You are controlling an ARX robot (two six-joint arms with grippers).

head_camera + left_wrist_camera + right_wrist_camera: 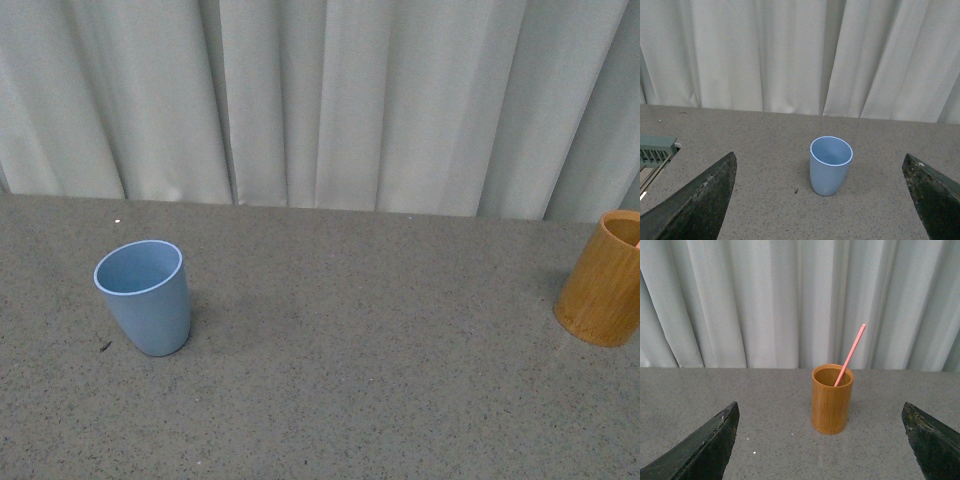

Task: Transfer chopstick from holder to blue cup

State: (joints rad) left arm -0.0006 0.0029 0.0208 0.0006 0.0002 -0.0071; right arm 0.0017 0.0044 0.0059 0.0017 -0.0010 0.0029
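The left end effector (818,156) is released, its dark, scuffed, wedge-shaped fingers (700,200) spread wide and empty. The right end effector (820,405) is spread just as wide, holding nothing. On the speckled grey, stone-like bench (350,380), the smooth blue cup (145,297) stands upright toward the left edge, tapering to its base. Toward the right edge, closer to the far edge, stands the cylindrical wood-toned holder (603,280), with the slim pink chopstick (850,355) leaning inside it. A pleated pale curtain (350,100) hangs behind the far edge.
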